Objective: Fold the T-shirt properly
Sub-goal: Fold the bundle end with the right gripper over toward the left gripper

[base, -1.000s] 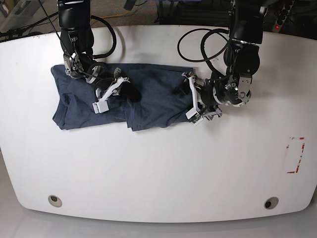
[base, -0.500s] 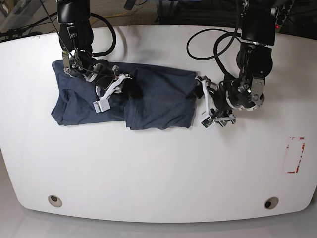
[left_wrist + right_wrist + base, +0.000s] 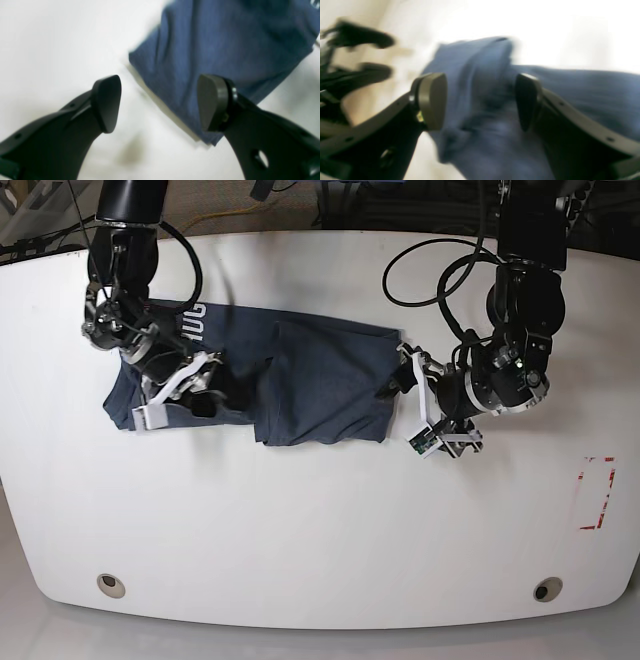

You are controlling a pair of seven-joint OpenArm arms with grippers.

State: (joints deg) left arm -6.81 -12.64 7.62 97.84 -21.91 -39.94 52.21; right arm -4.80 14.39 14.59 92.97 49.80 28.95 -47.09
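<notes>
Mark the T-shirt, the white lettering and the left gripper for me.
T-shirt (image 3: 320, 385), base view, middle of the folded body.
White lettering (image 3: 191, 323), base view, print near the top edge.
Left gripper (image 3: 159, 103), left wrist view, gap between its open fingers.

The T-shirt (image 3: 300, 385) lies partly folded on the white table (image 3: 320, 520) at about 11 o'clock from the table's centre, with a strip of white lettering (image 3: 192, 322) showing at its 10 o'clock edge. The right gripper (image 3: 172, 395) moves high over the shirt's 9 o'clock end, fingers spread, and the left gripper (image 3: 428, 412) sits just off the shirt's 3 o'clock edge, jaws apart and holding nothing. A red-outlined rectangle (image 3: 597, 492) marks the table at 3 o'clock, and two round holes (image 3: 111, 584) sit near the 6 o'clock edge.
</notes>
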